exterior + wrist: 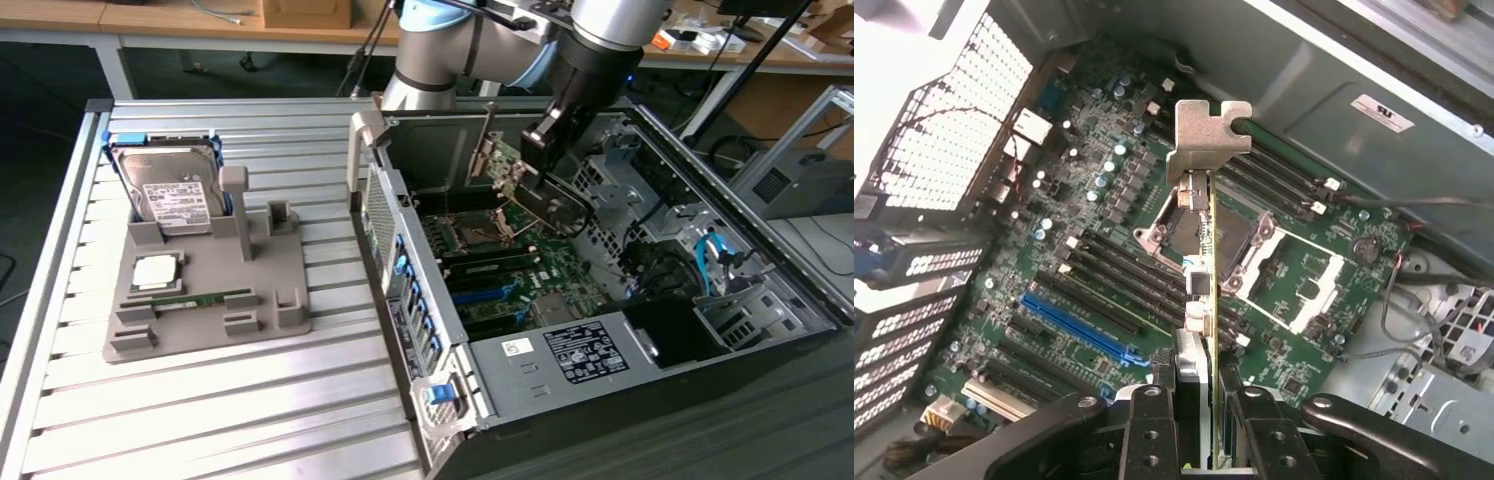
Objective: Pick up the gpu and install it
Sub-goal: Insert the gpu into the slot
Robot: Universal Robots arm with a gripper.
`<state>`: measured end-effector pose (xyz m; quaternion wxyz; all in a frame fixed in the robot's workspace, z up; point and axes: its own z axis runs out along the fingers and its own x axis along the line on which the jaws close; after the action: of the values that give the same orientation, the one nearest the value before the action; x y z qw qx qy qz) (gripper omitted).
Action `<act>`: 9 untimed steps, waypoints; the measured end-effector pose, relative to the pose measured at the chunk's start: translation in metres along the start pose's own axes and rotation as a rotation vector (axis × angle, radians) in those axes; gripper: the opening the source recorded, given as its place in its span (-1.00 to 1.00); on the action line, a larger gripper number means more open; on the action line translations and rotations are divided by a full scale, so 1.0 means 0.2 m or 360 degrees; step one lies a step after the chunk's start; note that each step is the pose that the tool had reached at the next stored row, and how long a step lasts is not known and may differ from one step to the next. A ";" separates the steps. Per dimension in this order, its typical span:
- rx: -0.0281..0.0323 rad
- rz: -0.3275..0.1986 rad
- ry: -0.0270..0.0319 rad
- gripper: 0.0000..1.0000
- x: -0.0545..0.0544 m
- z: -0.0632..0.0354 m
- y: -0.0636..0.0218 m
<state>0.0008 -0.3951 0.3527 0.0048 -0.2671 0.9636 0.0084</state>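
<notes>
Ribbed aluminium slats form the table (200, 400), with wooden workbenches (200, 25) behind it. At the exterior view's left sits a grey fixture (274, 320). A silver hard drive (176, 198) stands upright in a blue cradle at its far end. In front of that lie a square processor chip (156, 270) and a slim green memory stick (200, 297), flat in their recesses and well apart from the arm.

Just beside the fixture, toward the exterior view's right, an open computer case (380, 215) lies on its side, its raised wall standing between the fixture and the motherboard (527, 295). On the board the CPU socket (470, 237) sits near the far end, with dark slots closer to the camera.

A silver and blue arm (441, 50) reaches down into the case from above. Its gripper (545, 135) is clamped on the gpu (554, 210), which hangs tilted over the board just beside the socket. In the wrist view the black fingers (1149, 430) press on both faces of the card, seen edge-on, and its metal bracket (1206, 135) sits at the far end. Below it lie the socket frame and long black slots, with a blue slot (1079, 320) off to one side. Whether its lower edge touches the board I cannot tell.

Farther right, blue cables (707, 255) loop inside the case.
</notes>
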 end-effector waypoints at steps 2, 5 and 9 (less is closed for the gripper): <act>-0.00003 -0.0019 0.00002 -0.46 0.00 0.000 0.000; -0.00007 -0.0045 0.00005 -0.46 0.00 0.000 0.000; -0.00011 -0.0076 0.00010 -0.46 0.00 0.000 0.000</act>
<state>0.0008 -0.3951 0.3527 0.0046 -0.2901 0.9569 0.0086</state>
